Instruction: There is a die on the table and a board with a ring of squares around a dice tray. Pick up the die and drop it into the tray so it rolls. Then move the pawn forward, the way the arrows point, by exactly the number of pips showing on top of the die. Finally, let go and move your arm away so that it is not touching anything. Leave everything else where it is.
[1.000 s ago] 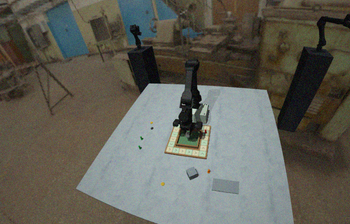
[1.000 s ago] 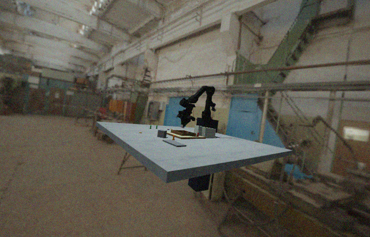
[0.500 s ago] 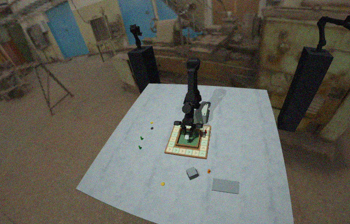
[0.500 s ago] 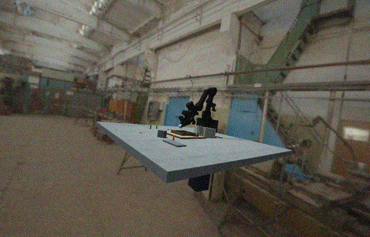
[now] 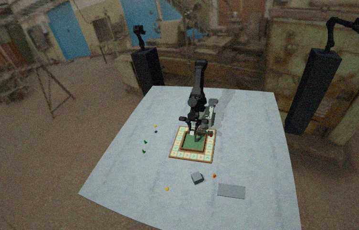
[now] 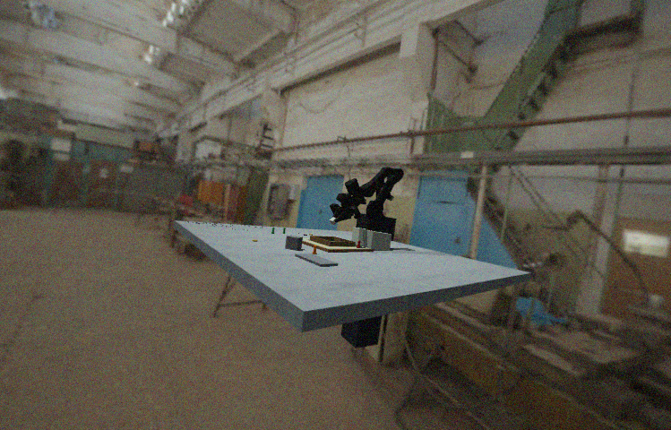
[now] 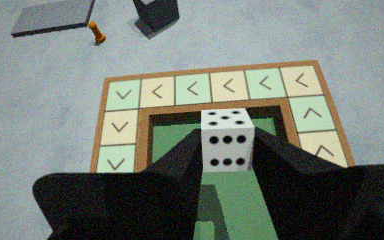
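Presently, the scene by its parts:

End effector: the end effector [image 7: 227, 165] is closed on the die [image 7: 227, 140], one dark finger on each side of it.

Die: held in the air above the green tray [image 7: 239, 200], over about the tray's middle; the face toward the camera shows six pips, the face above it five.

Board: the board [image 5: 175, 155] lies flat on the bench [image 5: 249, 119], its ring of arrow squares closing round the tray.

Pawn: a small red piece [image 5: 210, 133] stands on the board's ring just beside the arm; I take it for the pawn, though it is too small to be sure.

Risk, overshoot: released over about the middle of the tray, the die could bounce over the rim onto the arrow squares or the bench, and the roll would not count.

Risk, no roll: dropped from low and square, it may land flat without tumbling.

Risk, collision: the red piece sits close to the arm's lower links, so a careless retreat could knock it off its square.

Risk, bystanders: an orange pawn [image 7: 97, 32], a grey block [image 7: 156, 14] and a grey slab [image 7: 54, 16] lie beyond the board and must stay put.

Wrist view alone: the pips, the grip and the arrow directions.

Top and exterior views both: the red piece, the small green pieces [image 5: 144, 145] at the bench's left, and the arm's whole pose over the board.

Exterior view alone: the end effector's height above the tray, seen from the side.
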Available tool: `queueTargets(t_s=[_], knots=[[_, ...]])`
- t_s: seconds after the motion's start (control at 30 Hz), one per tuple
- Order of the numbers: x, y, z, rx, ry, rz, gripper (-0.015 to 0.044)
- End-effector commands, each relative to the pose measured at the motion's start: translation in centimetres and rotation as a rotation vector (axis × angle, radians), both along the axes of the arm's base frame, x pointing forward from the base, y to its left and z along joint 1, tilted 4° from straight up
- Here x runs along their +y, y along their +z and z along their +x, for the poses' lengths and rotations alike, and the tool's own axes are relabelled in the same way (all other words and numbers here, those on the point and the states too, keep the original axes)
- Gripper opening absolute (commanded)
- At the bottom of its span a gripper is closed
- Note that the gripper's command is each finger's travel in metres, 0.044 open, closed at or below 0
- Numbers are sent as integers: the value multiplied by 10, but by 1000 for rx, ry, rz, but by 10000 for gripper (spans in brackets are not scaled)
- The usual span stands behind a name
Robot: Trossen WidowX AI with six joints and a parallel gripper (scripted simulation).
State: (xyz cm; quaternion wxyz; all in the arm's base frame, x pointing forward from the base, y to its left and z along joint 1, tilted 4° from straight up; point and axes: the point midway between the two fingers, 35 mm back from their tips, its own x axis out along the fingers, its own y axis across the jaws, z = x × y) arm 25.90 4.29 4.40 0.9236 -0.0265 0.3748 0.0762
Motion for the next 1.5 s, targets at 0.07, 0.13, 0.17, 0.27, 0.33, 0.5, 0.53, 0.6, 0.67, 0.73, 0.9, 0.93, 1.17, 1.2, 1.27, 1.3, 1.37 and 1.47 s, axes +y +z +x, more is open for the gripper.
queueTargets(t_s=[0.07, 0.13, 0.17, 0.27, 0.33, 0.5, 0.53, 0.6, 0.67, 0.73, 0.9, 0.93, 1.17, 1.2, 1.27, 1.3, 1.37, 1.47], knots=[[-2, 13, -8, -12, 3, 1, 0], [-2, 12, -9, -12, 3, 1, 0], [-2, 12, -9, -12, 3, 1, 0], [-2, 12, -9, -12, 3, 1, 0], [-2, 12, -9, -12, 3, 1, 0], [-2, 12, -9, -12, 3, 1, 0], [-2, 12, -9, -12, 3, 1, 0], [-2, 11, -9, -8, -2, 2, 0], [-2, 11, -9, -8, -2, 2, 0], [-2, 11, -9, -8, -2, 2, 0], [-2, 11, -9, -8, -2, 2, 26], [-2, 11, -9, -8, -2, 2, 53], [-2, 13, -9, -8, -1, 2, 236], [-2, 20, -8, -9, -1, 2, 263], [-2, 42, -7, -11, 2, 2, 315], [-2, 49, -7, -12, 3, 1, 341], [-2, 52, -7, -12, 3, 1, 394], [-2, 51, -7, -4, 3, 0, 440]])
